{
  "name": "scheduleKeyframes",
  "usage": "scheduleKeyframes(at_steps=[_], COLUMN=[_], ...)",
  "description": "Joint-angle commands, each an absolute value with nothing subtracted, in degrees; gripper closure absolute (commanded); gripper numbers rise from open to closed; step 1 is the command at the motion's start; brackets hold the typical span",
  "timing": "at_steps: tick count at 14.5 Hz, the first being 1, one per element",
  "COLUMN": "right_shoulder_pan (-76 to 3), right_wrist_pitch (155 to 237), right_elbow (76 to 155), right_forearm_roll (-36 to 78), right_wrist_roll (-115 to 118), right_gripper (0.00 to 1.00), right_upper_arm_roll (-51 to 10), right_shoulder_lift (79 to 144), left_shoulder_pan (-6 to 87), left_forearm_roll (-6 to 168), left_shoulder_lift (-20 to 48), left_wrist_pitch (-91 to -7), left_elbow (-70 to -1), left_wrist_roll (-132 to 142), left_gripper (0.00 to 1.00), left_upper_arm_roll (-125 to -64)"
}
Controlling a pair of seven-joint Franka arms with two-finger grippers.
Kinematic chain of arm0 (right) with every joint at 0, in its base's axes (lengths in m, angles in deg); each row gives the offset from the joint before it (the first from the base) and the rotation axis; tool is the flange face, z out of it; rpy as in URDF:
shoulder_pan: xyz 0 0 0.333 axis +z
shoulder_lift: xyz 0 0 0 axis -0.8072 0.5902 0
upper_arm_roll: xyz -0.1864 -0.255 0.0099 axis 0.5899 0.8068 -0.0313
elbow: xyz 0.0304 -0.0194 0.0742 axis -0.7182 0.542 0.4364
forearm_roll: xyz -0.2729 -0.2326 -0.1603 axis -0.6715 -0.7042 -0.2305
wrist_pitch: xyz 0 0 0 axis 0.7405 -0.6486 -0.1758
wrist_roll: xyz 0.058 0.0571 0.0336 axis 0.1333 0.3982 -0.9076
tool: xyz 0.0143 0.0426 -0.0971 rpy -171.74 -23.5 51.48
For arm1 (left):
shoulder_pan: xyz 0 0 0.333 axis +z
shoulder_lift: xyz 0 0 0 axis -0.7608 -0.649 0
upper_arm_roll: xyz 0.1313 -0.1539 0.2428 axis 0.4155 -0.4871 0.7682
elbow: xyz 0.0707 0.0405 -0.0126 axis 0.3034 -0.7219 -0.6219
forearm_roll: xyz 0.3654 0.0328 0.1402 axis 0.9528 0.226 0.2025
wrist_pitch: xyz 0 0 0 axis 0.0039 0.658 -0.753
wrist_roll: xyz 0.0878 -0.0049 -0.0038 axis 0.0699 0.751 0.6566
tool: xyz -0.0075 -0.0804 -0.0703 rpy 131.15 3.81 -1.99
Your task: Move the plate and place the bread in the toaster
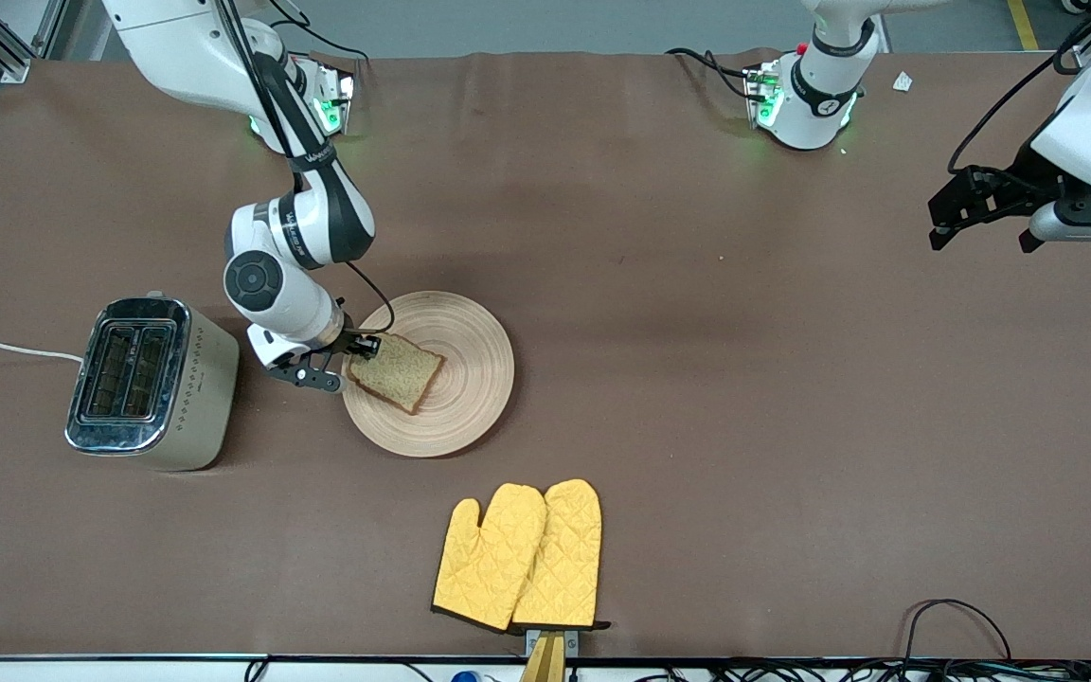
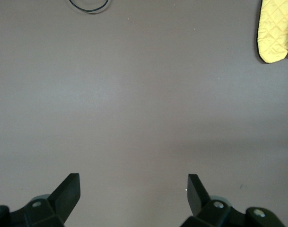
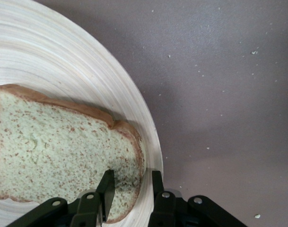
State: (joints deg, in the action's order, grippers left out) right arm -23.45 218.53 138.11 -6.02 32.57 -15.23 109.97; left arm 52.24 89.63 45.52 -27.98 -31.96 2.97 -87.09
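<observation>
- On the bench [image 1: 697, 379]: one plate [image 1: 470, 327], one slice of bread [image 1: 397, 369], one toaster [image 1: 150, 382] and two yellow oven mitts [image 1: 519, 556].
- The right gripper [image 1: 359, 355] is closing its jaws on the crust edge of the bread, at the plate's 9 o'clock rim; in the right wrist view one finger [image 3: 106, 189] lies on the crumb face, the other by the crust.
- The left gripper [image 1: 981, 223] waits over bare bench at the left arm's end, jaws wide apart, holding nothing.
- The bread is pale, speckled, dark-crusted, lying on the plate.
- The plate is round, light wood, ring-grooved.
- The toaster, beige with a chrome top, stands at the plate's 9 o'clock, both slots unfilled.
</observation>
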Motion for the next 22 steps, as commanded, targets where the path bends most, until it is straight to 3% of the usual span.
scheduleKeyframes(at_steps=[1, 9, 12, 16, 22], right_shoulder_pan=[-22.5, -22.2, -22.3, -23.0, -23.8], right_wrist_pitch=[219.7, 219.7, 219.4, 217.9, 200.0], right_elbow=[139.1, 139.0, 139.0, 137.6, 127.3], right_forearm_roll=[-6.2, -6.6, -7.0, -7.1, -9.9], right_wrist_roll=[32.9, 32.7, 33.0, 32.7, 32.9], right_gripper=[0.7, 0.71, 0.92, 0.97, 0.99], right_upper_arm_roll=[-14.7, -14.5, -14.5, -14.3, -12.5], right_shoulder_lift=[110.0, 111.3, 111.4, 111.4, 110.8], left_shoulder_pan=[52.2, 52.6, 52.6, 52.4, 52.6], left_forearm_roll=[88.8, 88.9, 88.9, 89.1, 89.0], left_shoulder_lift=[46.5, 45.5, 45.1, 44.7, 44.4], left_wrist_pitch=[-29.6, -28.9, -28.9, -28.9, -28.9], left_elbow=[-33.8, -31.5, -31.4, -31.0, -31.2], left_wrist_roll=[3.4, 3.1, 2.6, 2.8, 2.8], left_gripper=[0.0, 0.0, 0.0, 0.0, 0.0], left_upper_arm_roll=[-86.2, -86.3, -86.3, -86.4, -86.6])
